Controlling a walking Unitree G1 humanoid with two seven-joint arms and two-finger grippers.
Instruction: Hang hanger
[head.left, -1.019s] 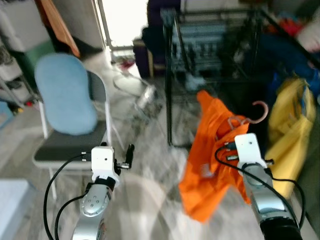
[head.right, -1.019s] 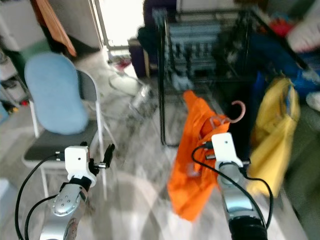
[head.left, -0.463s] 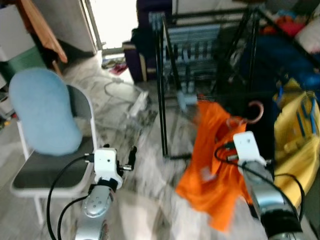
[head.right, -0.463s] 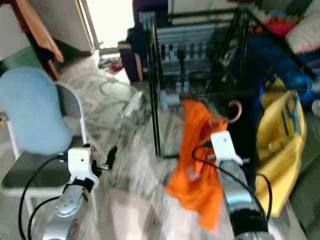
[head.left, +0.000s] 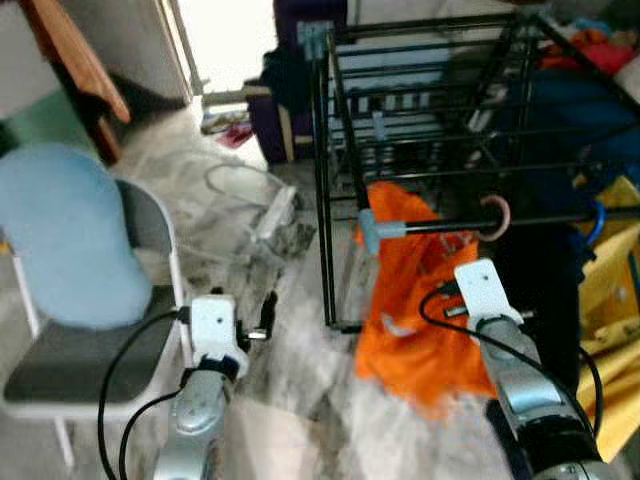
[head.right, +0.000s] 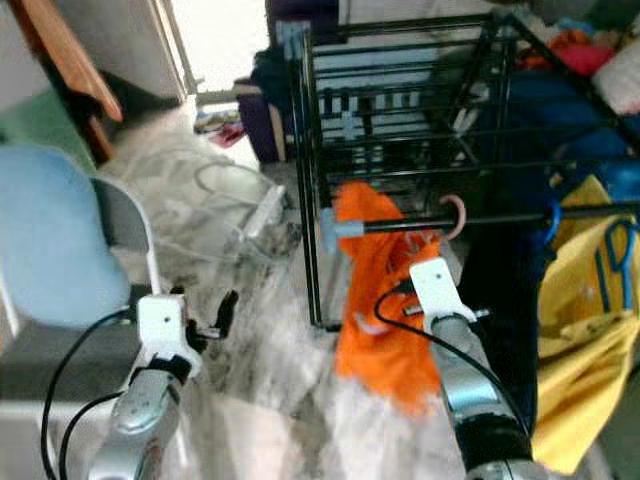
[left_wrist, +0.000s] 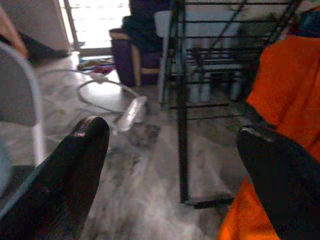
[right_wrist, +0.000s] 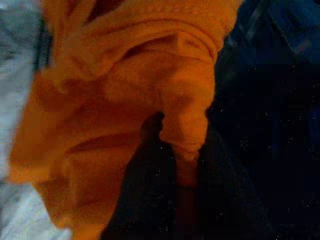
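Observation:
An orange garment (head.left: 420, 320) hangs on a hanger whose pink hook (head.left: 494, 216) is level with a black rail (head.left: 540, 219) of the drying rack (head.left: 328, 190). I cannot tell whether the hook rests on the rail. My right gripper (right_wrist: 182, 165) is just below the hook, shut on the hanger through a fold of the orange cloth. Its white wrist block (head.left: 482, 292) hides the fingers in the eye views. Lower left, away from the rack, my left gripper (left_wrist: 175, 165) is held open over the floor with nothing between its fingers (head.left: 268, 308).
A chair with a light blue back cushion (head.left: 60, 240) stands at my left. Yellow cloth (head.right: 590, 330) hangs at the right of the rack. Cables and a power strip (head.left: 275, 205) lie on the marbled floor ahead, with a dark purple seat (head.left: 285, 100) beyond.
The camera has come closer to the rack. My right gripper has carried the orange garment forward, so the pink hook has come to the black rail. The left gripper stays open.

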